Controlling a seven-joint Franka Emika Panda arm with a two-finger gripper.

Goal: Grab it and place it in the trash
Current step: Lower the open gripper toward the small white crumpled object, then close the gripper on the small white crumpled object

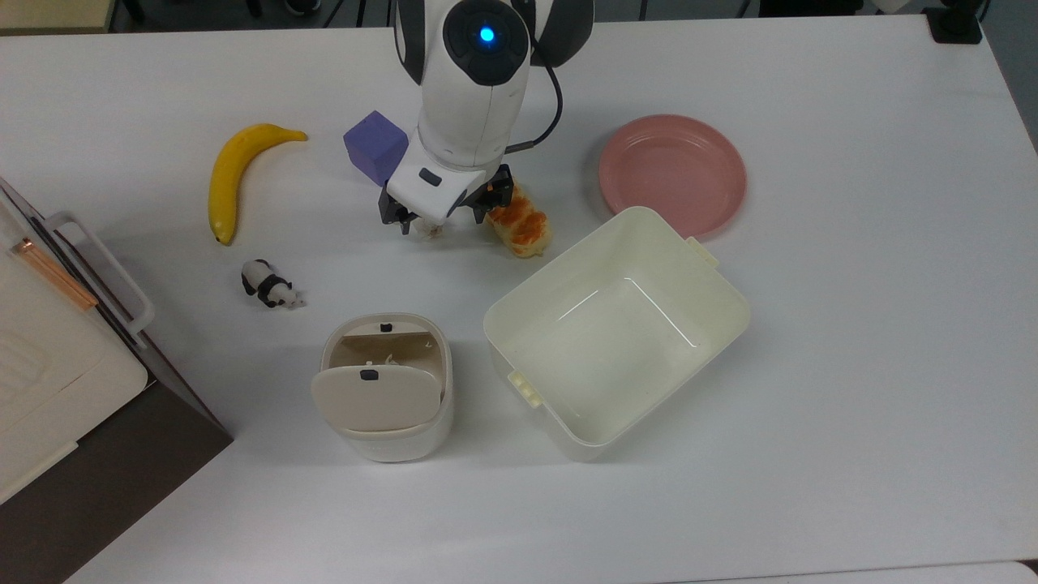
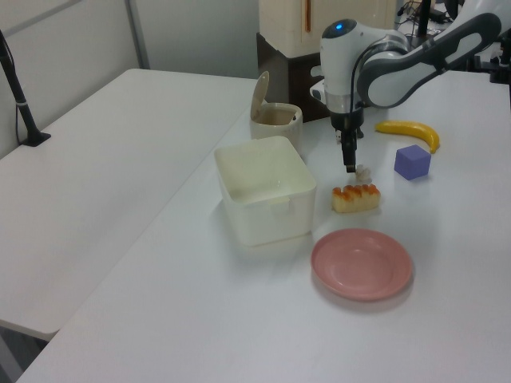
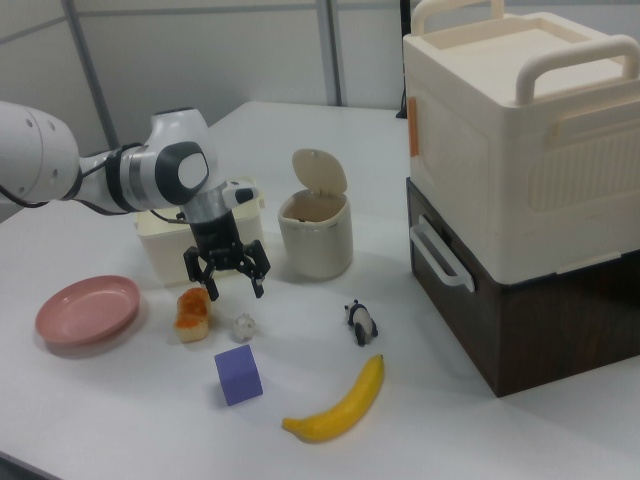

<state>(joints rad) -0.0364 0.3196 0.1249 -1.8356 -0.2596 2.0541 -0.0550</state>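
Note:
The paper wad point(image 1: 431, 231) point(image 3: 243, 325) point(image 2: 364, 171) lies on the white table between the purple cube point(image 1: 375, 147) and the bread roll point(image 1: 525, 225). My gripper point(image 1: 442, 217) point(image 3: 226, 286) point(image 2: 349, 164) hangs just over the wad, open, with a fingertip on either side of it in the top view and nothing held. In the right view the fingertips still stand a little above the wad. The trash point(image 1: 438, 365) point(image 3: 316, 240) point(image 2: 275, 121), a small cream bin with its flap lid tipped open, stands nearer the top view's bottom edge.
A large cream tub point(image 1: 504, 326) stands right of the bin in the top view, with a pink plate point(image 1: 673, 166) behind it. A banana point(image 1: 229, 174) and a panda figurine point(image 1: 268, 285) lie at the top view's left. A big cream and brown box point(image 1: 49, 381) fills that corner.

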